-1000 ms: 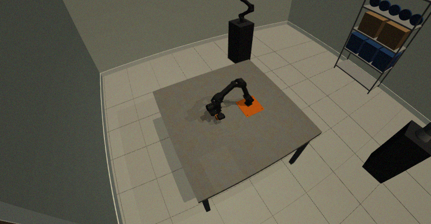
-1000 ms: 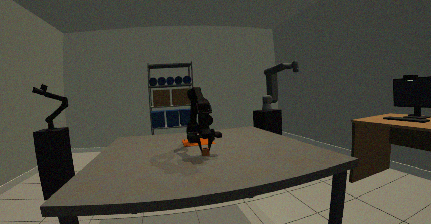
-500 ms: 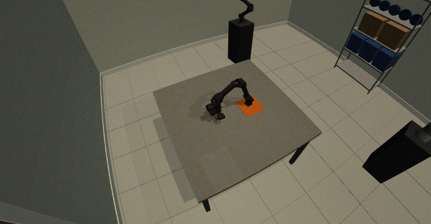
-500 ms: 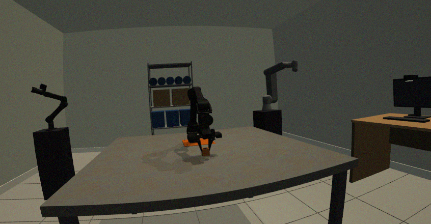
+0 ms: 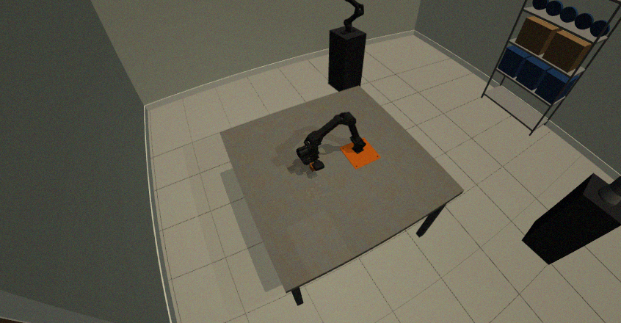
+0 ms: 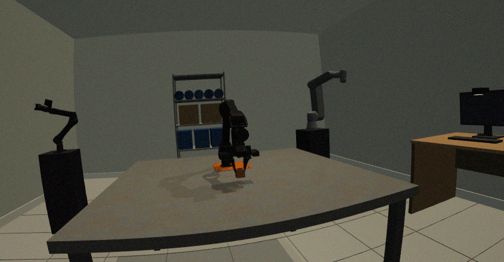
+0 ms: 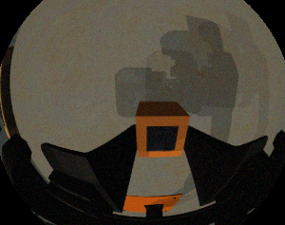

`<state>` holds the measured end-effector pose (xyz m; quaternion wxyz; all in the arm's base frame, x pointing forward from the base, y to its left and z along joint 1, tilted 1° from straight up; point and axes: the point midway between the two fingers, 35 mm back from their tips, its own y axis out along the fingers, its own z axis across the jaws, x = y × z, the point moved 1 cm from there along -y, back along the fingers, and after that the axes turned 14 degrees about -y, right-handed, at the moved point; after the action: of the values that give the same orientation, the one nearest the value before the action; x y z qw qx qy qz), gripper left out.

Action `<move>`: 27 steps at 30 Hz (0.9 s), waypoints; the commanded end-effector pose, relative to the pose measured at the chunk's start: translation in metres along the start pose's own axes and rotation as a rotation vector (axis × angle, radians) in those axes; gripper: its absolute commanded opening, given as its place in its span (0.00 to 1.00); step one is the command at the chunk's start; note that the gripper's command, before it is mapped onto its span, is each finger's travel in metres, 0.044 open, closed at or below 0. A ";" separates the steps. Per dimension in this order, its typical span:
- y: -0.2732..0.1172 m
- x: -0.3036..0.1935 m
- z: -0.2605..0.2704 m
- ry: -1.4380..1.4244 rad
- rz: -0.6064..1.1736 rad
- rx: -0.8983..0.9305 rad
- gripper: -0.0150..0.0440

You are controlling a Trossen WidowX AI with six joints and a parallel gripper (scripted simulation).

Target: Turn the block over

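Fingers: we have the fingers pinching the block by opposite sides.
Block: we see the block over the bench; we cannot tell whether they touch.
Marked side: its dark square faces up.

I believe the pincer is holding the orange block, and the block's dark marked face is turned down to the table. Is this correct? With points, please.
Not the face: in the wrist view, the dark mark (image 7: pixel 161 138) faces up. The pincer (image 6: pixel 240 170) (image 7: pixel 159 128) does hold the orange block (image 6: pixel 240 173) (image 7: pixel 141 137).
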<state>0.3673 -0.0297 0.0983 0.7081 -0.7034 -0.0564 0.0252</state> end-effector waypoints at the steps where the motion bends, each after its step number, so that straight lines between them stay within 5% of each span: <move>1: -0.003 0.000 0.000 -0.001 -0.053 -0.013 0.25; 27: 0.005 -0.007 0.002 -0.003 -0.426 -0.106 0.25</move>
<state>0.3617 -0.0279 0.0890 0.6692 -0.7113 -0.1881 -0.1046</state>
